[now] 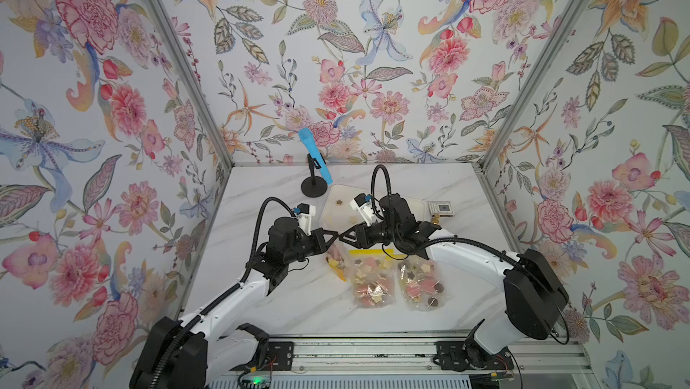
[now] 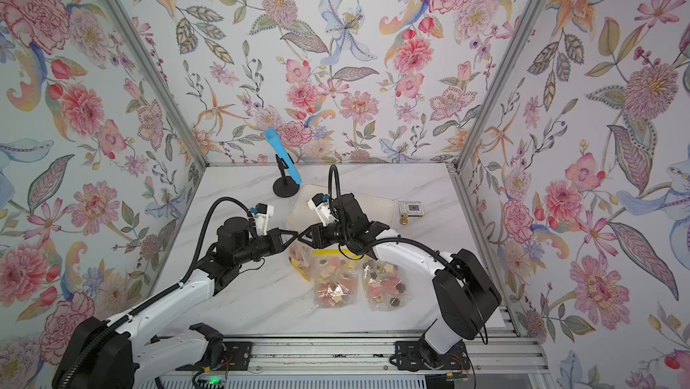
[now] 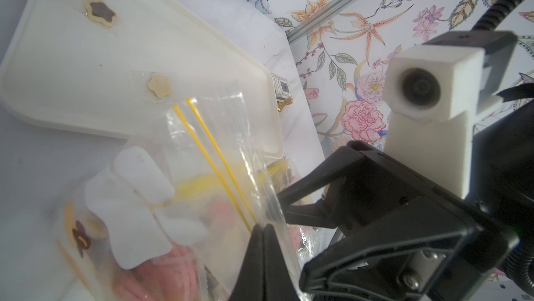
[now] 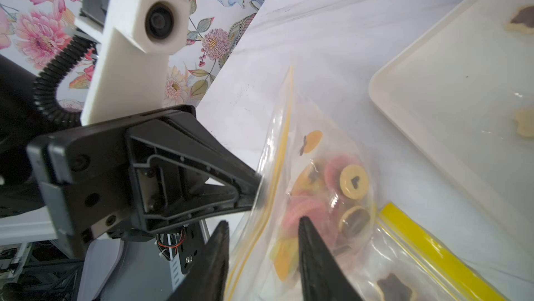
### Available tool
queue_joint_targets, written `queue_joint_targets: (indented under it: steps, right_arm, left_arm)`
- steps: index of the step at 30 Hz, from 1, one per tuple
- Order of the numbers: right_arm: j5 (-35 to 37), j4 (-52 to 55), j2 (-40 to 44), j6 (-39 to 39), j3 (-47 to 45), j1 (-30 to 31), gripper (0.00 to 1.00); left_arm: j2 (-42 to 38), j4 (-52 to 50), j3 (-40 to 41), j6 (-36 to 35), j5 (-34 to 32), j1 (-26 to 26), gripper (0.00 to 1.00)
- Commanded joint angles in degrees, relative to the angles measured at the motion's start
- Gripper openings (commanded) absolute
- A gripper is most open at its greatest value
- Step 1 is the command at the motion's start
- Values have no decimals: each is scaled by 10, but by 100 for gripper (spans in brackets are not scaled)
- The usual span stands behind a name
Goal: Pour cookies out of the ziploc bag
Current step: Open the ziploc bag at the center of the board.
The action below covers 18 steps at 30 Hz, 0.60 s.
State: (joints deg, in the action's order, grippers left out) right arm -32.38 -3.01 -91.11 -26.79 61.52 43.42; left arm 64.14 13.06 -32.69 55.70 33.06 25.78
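A clear ziploc bag (image 3: 219, 152) with thin yellow seal lines hangs between both grippers, just in front of a cream tray (image 3: 57, 68). My left gripper (image 3: 263, 227) is shut on the bag's rim. My right gripper (image 4: 263, 224) is open, its fingers (image 4: 303, 227) straddling the bag's rim, one on each side of the film. In both top views the two tips meet above the bag (image 1: 335, 258), left (image 1: 335, 235) and right (image 1: 342, 237). Pink, yellow and brown cookies (image 4: 346, 186) sit low in the bag. Two star cookies (image 3: 159, 85) lie on the tray.
Two more filled bags (image 1: 373, 282) (image 1: 422, 282) lie flat on the marble table in front of the grippers. A blue microphone on a black stand (image 1: 315, 155) rises behind the tray. A small boxed device (image 1: 441, 208) sits right of the tray. Floral walls enclose three sides.
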Motion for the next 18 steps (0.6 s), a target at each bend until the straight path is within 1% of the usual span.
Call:
queue_joint_targets:
  steps: [1,6,14,18]
  right_arm:
    - [-11,-30,-13,-12,6,4,31]
    - [0,-24,-17,-12,5,2,19]
    - [0,-15,-18,-11,-1,-5,12]
    - [-13,-10,-19,-10,1,-5,9]
  left_arm:
    - [-4,2,-9,-7,16,-3,0]
    - [-6,4,-8,-6,15,-3,0]
    - [-10,3,-9,-6,15,-3,0]
    - [-10,5,-6,-7,16,-3,0]
